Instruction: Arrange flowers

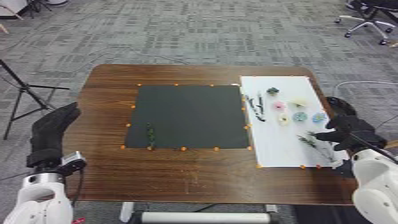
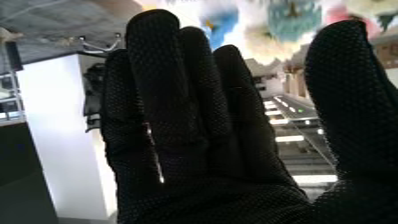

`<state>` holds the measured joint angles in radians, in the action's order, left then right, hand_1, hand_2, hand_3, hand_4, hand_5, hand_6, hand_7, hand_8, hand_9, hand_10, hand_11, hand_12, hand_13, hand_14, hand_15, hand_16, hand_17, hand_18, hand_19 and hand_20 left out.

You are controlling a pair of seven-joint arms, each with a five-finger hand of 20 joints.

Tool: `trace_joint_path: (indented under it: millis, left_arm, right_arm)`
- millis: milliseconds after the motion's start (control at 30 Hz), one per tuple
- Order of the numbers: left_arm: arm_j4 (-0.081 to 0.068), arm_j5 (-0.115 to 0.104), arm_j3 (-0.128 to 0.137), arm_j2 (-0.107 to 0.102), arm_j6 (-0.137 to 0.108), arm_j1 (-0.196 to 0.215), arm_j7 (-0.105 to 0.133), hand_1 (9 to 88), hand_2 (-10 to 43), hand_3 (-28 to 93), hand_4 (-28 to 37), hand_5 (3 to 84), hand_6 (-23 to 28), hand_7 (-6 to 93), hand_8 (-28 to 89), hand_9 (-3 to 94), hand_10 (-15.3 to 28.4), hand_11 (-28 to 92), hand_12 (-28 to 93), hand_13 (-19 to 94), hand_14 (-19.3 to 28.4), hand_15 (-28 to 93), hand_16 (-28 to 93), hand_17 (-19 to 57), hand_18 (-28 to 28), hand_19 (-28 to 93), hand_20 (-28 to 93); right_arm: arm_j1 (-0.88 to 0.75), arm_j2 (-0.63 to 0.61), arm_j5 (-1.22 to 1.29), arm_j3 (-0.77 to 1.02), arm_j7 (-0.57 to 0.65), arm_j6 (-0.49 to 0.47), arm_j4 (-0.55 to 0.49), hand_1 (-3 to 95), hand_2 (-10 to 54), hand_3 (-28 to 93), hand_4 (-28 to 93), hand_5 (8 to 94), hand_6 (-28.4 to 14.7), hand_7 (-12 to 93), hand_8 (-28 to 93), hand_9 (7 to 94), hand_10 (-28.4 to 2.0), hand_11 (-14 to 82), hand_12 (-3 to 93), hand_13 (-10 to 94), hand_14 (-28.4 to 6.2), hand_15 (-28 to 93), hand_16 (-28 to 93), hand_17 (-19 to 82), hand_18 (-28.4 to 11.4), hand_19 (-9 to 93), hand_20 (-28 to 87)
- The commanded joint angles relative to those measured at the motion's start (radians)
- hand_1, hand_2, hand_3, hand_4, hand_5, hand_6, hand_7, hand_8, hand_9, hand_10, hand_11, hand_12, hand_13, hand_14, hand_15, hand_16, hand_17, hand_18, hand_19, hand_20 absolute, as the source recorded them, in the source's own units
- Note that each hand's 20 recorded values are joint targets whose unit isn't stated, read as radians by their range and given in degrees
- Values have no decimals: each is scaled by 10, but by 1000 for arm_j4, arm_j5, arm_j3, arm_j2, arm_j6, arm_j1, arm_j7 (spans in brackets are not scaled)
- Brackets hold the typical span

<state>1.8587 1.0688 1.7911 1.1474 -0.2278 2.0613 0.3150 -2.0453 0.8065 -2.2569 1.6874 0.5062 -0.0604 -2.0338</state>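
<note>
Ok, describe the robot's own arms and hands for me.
The left arm and right arm are white, with smooth, rounded casings. The left hand and right hand wear black gloves; the right one's fabric has a fine, bumpy texture. A small silvery block sits at the left wrist.

The table [image 1: 191, 177] is showing brown wood grain, the floor [image 1: 222, 30] patchy greys. A mat [image 1: 187, 112] is looking dark grey, a sheet [image 1: 277, 156] white, and dots [image 1: 184, 148] are spotting their edges orange. Flowers are showing pink [image 1: 279, 106], cream [image 1: 284, 119] and blue [image 1: 299, 117]; a sprig [image 1: 151, 135] is looking green. The left hand [image 1: 53, 125] is wearing black, the right hand [image 1: 348, 131] black with fine speckling
</note>
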Motion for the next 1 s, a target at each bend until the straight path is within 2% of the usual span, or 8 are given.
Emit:
trace_joint_path:
  millis: [33,233,300,367,533,700,833,1000]
  left_arm:
    - [27,15,10,18,17,35,6,223,-1,718,-263,515,31,143,-69,490,137,200,142,377,153,113,39,64,117,91,181]
    - [33,9,8,25,17,42,8,224,-1,716,-262,515,32,143,-69,490,137,199,142,377,152,113,39,64,117,90,181]
    - [33,11,4,25,19,40,9,225,-1,715,-262,515,31,143,-68,490,137,199,142,376,152,112,39,64,117,89,181]
    - [34,12,3,27,22,41,11,225,-1,715,-261,515,31,143,-68,490,137,199,142,376,152,112,39,64,117,89,180]
    - [38,11,11,26,19,49,13,225,-2,715,-260,515,30,143,-69,489,137,199,142,376,152,112,39,63,118,89,180]
    - [40,2,38,18,14,68,8,225,-3,717,-260,516,31,144,-69,490,137,199,142,377,152,113,39,64,118,89,180]
    - [48,3,81,11,16,83,4,225,-3,717,-260,515,31,143,-69,490,137,200,142,378,153,113,38,64,117,89,180]
    - [56,1,137,-12,-16,79,23,228,-1,712,-263,520,28,146,-69,494,138,201,141,384,155,115,38,66,117,90,180]
  right_arm:
    - [-38,17,-10,-23,19,-19,13,414,-95,600,-138,607,-35,188,-33,773,-136,241,227,795,-86,372,310,410,-207,606,428]
    - [-29,13,-34,-67,35,0,27,445,-95,602,-151,653,-28,228,-33,826,-102,281,244,852,-58,403,328,447,-204,664,445]
    - [-23,9,-38,-85,40,36,37,502,-95,555,-151,654,-24,236,148,851,-86,231,340,862,-53,418,338,454,-202,681,445]
    - [-22,5,-51,-95,40,70,45,586,-95,489,-109,674,-14,255,227,889,-76,165,413,877,-46,425,342,471,-197,689,447]
    - [-28,1,-41,-77,34,107,24,642,-95,517,-122,748,-14,208,246,917,-75,174,400,921,-33,402,355,517,-183,687,446]
    - [-19,-12,18,-39,32,124,-33,634,-95,539,-122,760,-17,196,249,922,-72,182,391,933,-25,397,361,534,-178,689,447]
    - [7,-26,89,-19,26,99,-87,625,-95,556,-118,764,-19,202,249,927,-66,180,390,936,-21,404,359,547,-173,695,447]
    - [85,-38,172,-55,20,51,-120,623,-95,561,-115,767,-18,208,247,931,-64,179,390,937,-21,411,354,554,-171,699,444]
